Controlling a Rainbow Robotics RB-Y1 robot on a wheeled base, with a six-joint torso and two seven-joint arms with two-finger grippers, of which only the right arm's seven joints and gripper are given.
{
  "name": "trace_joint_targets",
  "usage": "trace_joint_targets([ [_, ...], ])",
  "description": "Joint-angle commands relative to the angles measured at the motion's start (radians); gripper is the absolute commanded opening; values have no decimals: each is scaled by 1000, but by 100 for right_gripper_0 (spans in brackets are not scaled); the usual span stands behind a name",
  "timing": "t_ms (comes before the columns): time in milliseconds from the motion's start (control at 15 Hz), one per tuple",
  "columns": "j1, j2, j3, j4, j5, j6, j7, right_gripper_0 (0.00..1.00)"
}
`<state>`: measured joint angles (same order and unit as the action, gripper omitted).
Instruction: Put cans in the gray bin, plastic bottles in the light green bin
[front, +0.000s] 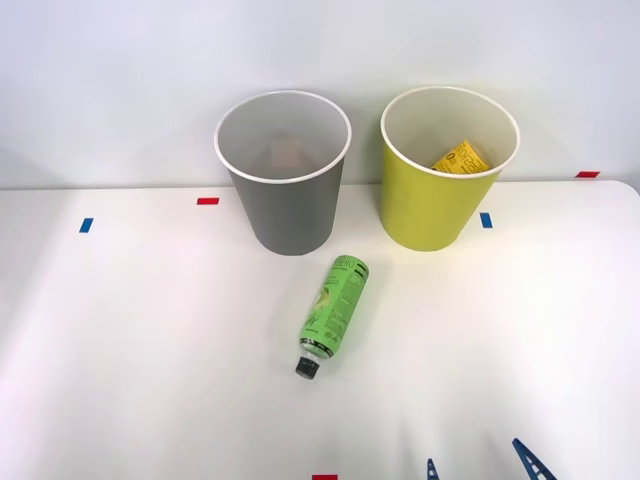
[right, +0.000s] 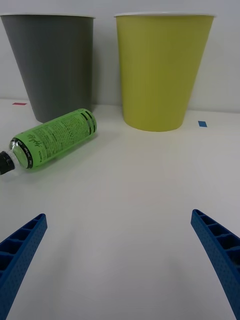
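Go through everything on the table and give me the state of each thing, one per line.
Green bottle: lying on its side on the table, black cap on, not gripped.
Gray bin: upright, open top, something pale at the bottom.
Light green bin: upright, open top, a yellow item inside.
Right gripper: open, holding nothing, short of the bottle.
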<state>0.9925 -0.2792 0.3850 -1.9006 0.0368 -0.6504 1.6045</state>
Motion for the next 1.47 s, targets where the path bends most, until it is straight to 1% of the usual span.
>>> trace_joint_targets([
  [67, 0, 0, 0, 0, 0, 0, 0, 100],
  [1467, 0, 0, 0, 0, 0, 0, 0, 100],
])
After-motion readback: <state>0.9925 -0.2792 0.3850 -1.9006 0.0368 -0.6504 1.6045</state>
